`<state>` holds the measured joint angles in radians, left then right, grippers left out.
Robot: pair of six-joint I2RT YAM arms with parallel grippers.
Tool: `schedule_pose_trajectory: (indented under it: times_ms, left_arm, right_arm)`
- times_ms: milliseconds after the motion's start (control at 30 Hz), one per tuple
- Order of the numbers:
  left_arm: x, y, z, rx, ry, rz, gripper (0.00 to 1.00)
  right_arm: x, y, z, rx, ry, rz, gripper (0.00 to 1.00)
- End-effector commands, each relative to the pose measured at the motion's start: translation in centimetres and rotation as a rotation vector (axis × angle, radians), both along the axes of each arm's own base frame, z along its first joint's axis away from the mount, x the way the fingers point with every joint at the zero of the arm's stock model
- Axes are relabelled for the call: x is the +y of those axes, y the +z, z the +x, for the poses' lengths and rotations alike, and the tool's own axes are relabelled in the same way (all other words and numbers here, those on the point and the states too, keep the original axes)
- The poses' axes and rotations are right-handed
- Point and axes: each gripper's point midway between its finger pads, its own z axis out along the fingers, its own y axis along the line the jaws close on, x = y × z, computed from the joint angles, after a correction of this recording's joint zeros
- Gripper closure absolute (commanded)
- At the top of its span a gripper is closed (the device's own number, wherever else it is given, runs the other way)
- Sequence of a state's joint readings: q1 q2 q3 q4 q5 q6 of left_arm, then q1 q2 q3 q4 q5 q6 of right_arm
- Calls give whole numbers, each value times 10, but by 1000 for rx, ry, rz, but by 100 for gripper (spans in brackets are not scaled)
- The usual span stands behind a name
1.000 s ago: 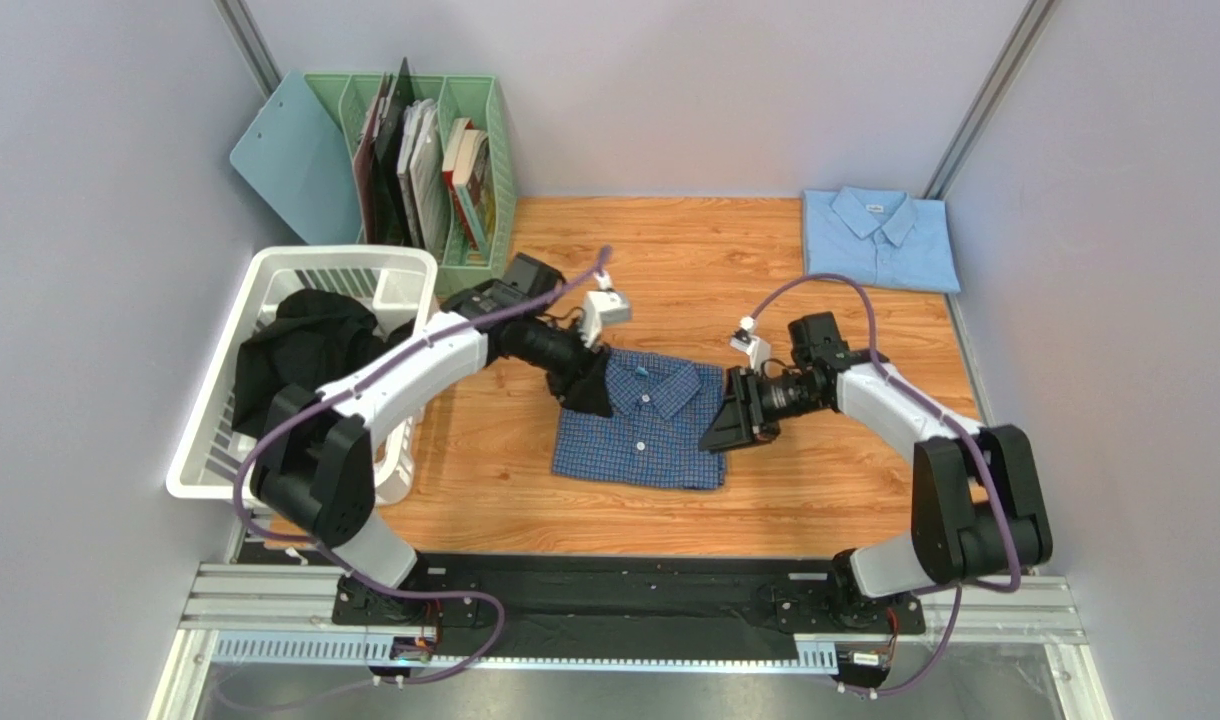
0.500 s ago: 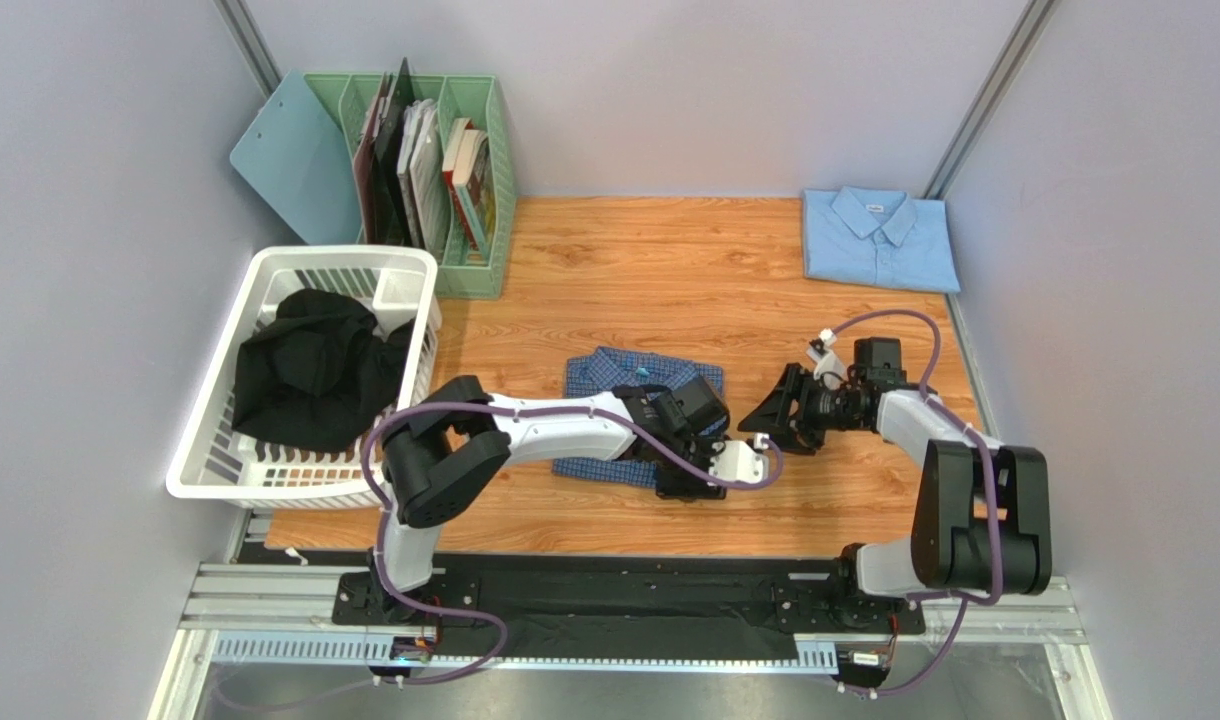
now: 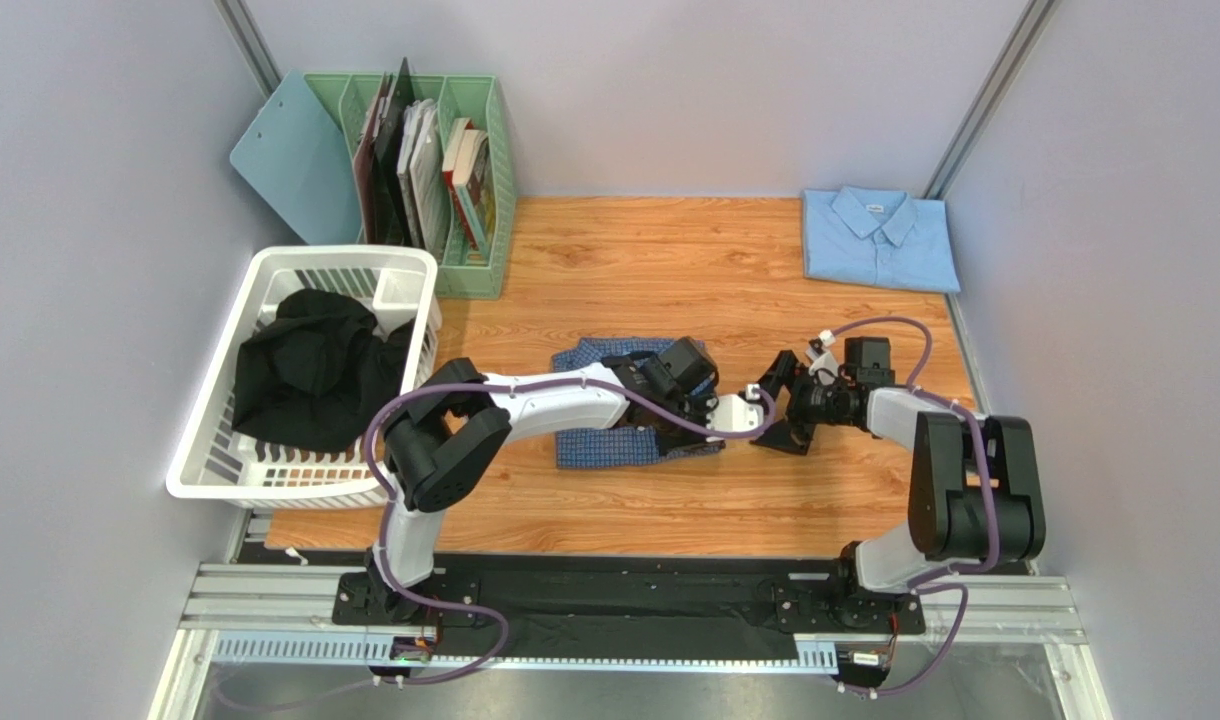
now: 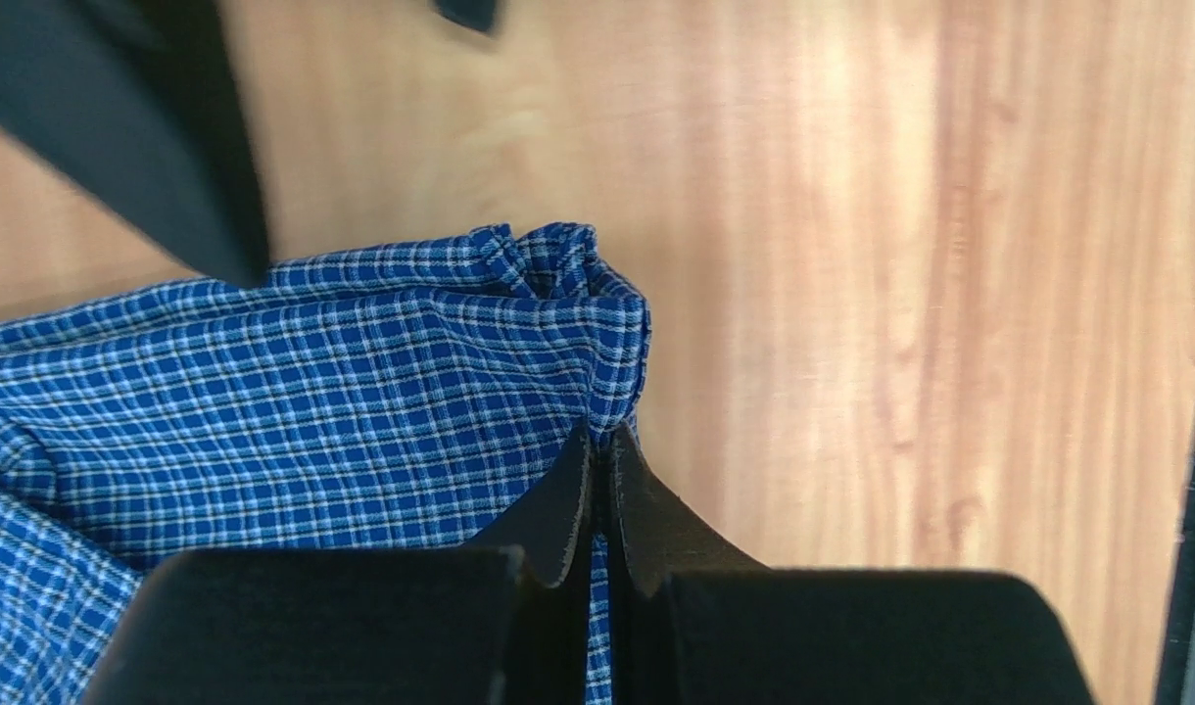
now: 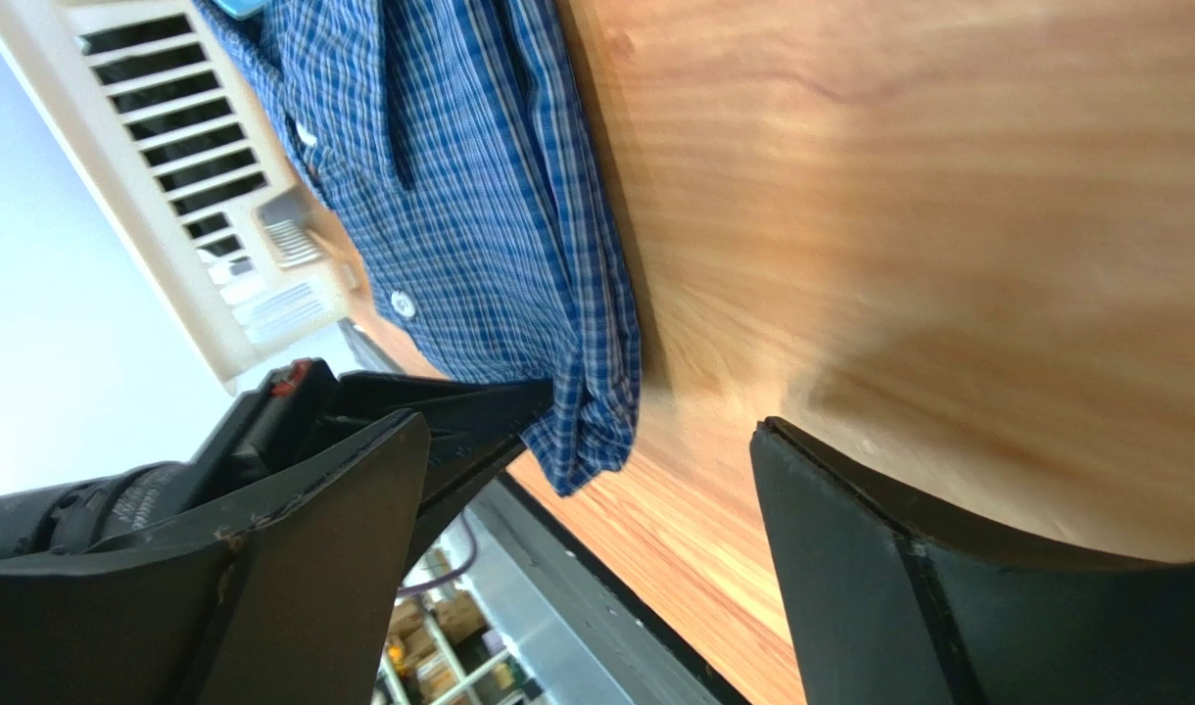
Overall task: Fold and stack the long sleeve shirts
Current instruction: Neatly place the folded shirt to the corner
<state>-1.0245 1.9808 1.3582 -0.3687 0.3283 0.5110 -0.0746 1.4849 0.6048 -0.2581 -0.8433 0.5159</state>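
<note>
The left gripper (image 4: 601, 441) is clenched on a bunched corner of the blue checked shirt (image 4: 309, 382). The rest of that shirt spreads over the wooden table (image 3: 691, 270), to the left of the fingertips in the left wrist view. The right gripper (image 5: 586, 434) is released, its jaws spread wide. It sits low over the wood, facing the pinched corner from just beside it. The pale sky-blue shirt (image 3: 879, 237) lies folded at the table's far corner, well beyond the right gripper and apart from the checked shirt.

Table (image 3: 646, 270) holds checked shirt (image 3: 594, 447), pale shirt (image 3: 879, 240), basket (image 3: 338, 258), rack (image 3: 474, 278).
</note>
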Motion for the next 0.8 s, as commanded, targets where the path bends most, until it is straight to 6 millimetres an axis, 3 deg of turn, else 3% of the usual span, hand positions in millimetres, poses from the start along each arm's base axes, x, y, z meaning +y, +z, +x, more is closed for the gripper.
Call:
schedule_pose_trajectory:
  times_ms: [0,233,467,700,733,767]
  left_arm:
    - [-19,46,12,-11,3,-128,100]
    - [-19,67,17,8,36,-182,100]
    - [-20,90,20,29,70,-250,100]
    - [-17,85,19,47,85,-243,100]
    - [-17,84,19,50,88,-241,100]
    - [-18,85,20,49,88,-251,100]
  right_arm:
    - [19,13,22,-61,5,111,11]
    - [44,4,32,-73,39,131,10]
    - [67,-11,41,34,41,184,15]
    - [80,-7,67,52,-53,224,33]
    - [80,-9,72,49,-69,209,38]
    - [81,-10,73,54,-75,196,53]
